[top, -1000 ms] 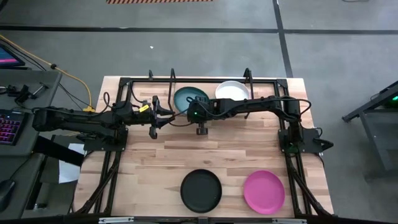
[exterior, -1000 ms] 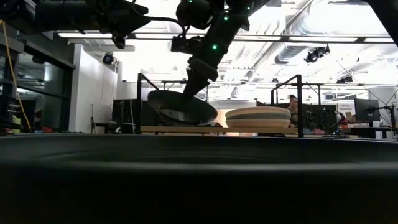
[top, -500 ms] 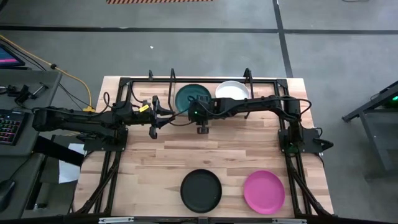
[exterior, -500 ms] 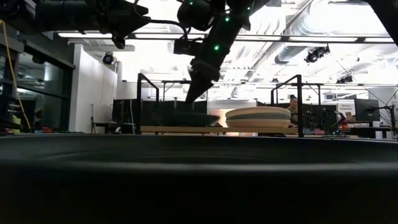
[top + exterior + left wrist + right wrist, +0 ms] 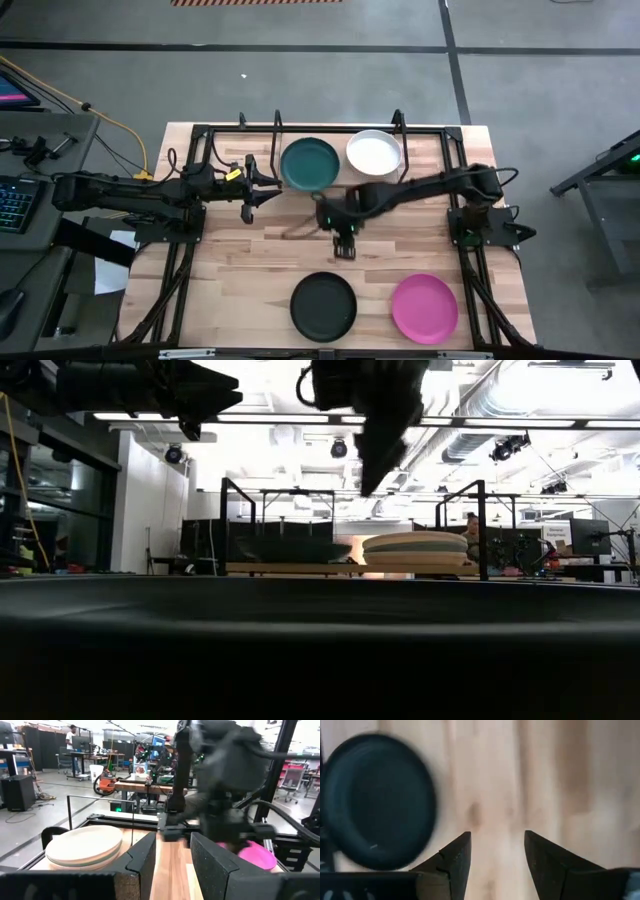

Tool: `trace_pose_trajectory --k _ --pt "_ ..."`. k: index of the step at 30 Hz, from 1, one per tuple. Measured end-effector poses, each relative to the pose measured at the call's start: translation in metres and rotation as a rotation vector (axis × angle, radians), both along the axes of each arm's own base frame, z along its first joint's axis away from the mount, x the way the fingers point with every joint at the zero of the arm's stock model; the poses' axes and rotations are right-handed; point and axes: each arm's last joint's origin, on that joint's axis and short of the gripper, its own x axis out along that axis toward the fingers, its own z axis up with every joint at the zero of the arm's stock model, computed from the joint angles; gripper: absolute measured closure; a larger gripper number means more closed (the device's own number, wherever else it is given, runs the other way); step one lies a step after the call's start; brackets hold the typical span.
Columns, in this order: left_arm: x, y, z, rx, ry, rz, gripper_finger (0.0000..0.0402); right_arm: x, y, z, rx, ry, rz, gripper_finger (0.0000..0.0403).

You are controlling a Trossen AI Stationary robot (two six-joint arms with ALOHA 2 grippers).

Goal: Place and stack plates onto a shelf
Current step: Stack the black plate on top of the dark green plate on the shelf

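left arm: we see it parked along the left side of the tabletop [image 5: 250, 255]; left end effector [image 5: 248, 212] sits just left of the shelf [image 5: 340, 131]. Its fingers stand apart with nothing between them in the left wrist view.
left arm risk: it hangs near the shelf's left upright. We'd expect a clash if the right arm brings the next plate in from that side.
dark teal plate: [image 5: 309, 164] on the shelf's left half, lying flat in the low view.
white plate: [image 5: 373, 153] on the right half, topping a stack. The low view shows layers under it; we can't tell the colours.
right arm: stretched from its base on the right across the mid tabletop. Right end effector [image 5: 344, 246] points down between the shelf and the black plate [image 5: 323, 306]; fingers apart, holding nothing in the right wrist view.
black plate risk: low rim, flat on the wood. We think a shallow pinch could slip or push it toward the front edge.
magenta plate: [image 5: 424, 308] just right of the black one, near the front. A sweep at the black plate could knock it.
stack risk: a plate set down off-centre on the teal one could slide off or snag a wire upright.
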Motion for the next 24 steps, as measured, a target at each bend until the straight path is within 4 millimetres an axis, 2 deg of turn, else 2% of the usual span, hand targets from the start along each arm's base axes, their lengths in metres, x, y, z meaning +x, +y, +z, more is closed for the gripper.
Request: trace_pose_trajectory --k 6,13,18,24 --pt "0.0 0.0 0.0 -0.024 0.0 -0.001 0.0289 -0.007 0.064 -0.021 0.055 0.116 -0.055 0.0237" --pt "0.0 0.0 0.0 -0.024 -0.002 -0.001 0.0289 -0.005 0.109 -0.045 0.12 0.146 -0.26 0.0237" --pt "0.0 0.0 0.0 -0.024 -0.004 -0.001 0.0289 -0.004 0.119 -0.067 0.117 0.22 -0.33 0.0237" --pt "0.0 0.0 0.0 -0.025 -0.004 -0.001 0.0289 -0.005 0.114 -0.07 0.063 0.227 -0.39 0.0237"
